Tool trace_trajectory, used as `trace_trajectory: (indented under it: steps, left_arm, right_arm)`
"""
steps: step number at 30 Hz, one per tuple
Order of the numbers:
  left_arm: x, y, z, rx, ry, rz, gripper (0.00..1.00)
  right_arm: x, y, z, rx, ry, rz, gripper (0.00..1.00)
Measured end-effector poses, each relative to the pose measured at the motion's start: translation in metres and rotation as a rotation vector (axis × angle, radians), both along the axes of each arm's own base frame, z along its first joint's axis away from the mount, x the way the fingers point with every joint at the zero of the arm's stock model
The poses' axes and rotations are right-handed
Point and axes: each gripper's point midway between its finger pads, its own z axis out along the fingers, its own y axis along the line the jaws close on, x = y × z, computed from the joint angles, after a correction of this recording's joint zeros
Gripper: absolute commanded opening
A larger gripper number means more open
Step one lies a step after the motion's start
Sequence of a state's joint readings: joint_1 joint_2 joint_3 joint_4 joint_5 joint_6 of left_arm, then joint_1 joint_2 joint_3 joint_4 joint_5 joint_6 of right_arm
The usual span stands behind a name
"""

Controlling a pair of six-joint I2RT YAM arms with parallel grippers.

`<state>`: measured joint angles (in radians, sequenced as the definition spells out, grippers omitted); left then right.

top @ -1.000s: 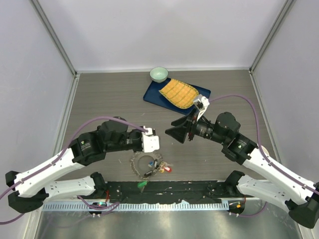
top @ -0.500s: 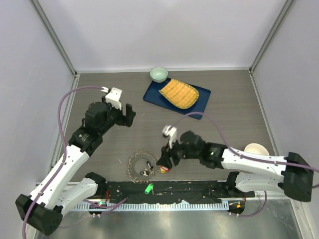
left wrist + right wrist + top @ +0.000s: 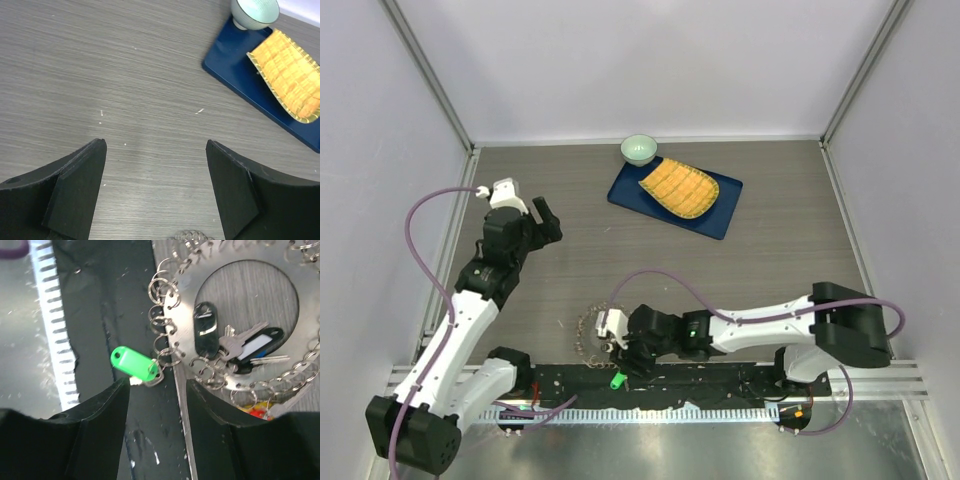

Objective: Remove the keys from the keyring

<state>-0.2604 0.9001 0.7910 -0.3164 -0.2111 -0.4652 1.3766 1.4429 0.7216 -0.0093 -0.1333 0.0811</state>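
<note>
The keyring is a flat silvery ring fringed with small split rings, lying at the table's front edge. Keys with black and blue tags lie inside its hole, and a red tag shows at its rim. A green-tagged key hangs off its edge onto the black mat. My right gripper is open just short of that green tag, with nothing between its fingers. My left gripper is open and empty, raised far off at the left; only the keyring's edge shows below it.
A pale green bowl and a blue tray carrying a yellow ridged piece stand at the back. A black mat and a white toothed strip run along the front edge. Enclosure walls stand on three sides.
My left gripper opened and its arm swung back to the left and down, away from the keyring. My right arm dropped forward and left, down to the keyring's near edge.
</note>
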Motion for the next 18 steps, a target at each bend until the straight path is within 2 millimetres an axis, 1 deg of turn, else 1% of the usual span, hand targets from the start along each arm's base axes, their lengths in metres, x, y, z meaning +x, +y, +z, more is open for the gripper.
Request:
trace_trajectory:
  steps: [1,5,10,13,18]
  left_arm:
    - [-0.001,0.003,0.0,0.002,-0.002,0.013,0.85]
    - [-0.005,0.013,-0.002,0.015,-0.019,0.064,0.85]
    - [-0.009,0.02,-0.002,0.026,-0.029,0.092,0.85]
    - [-0.009,0.022,-0.001,0.031,-0.034,0.099,0.85]
    - [-0.01,0.022,0.0,0.031,-0.037,0.099,0.85]
  right_arm:
    - [0.004,0.006,-0.004,-0.015,-0.013,-0.018,0.52]
    - [0.007,0.02,-0.011,-0.015,-0.027,-0.059,0.52]
    - [0.006,0.031,-0.025,-0.056,-0.055,-0.118,0.51]
    - [0.005,0.035,-0.03,-0.08,-0.076,-0.149,0.51]
    - [0.002,0.031,-0.031,-0.108,-0.108,-0.185,0.5]
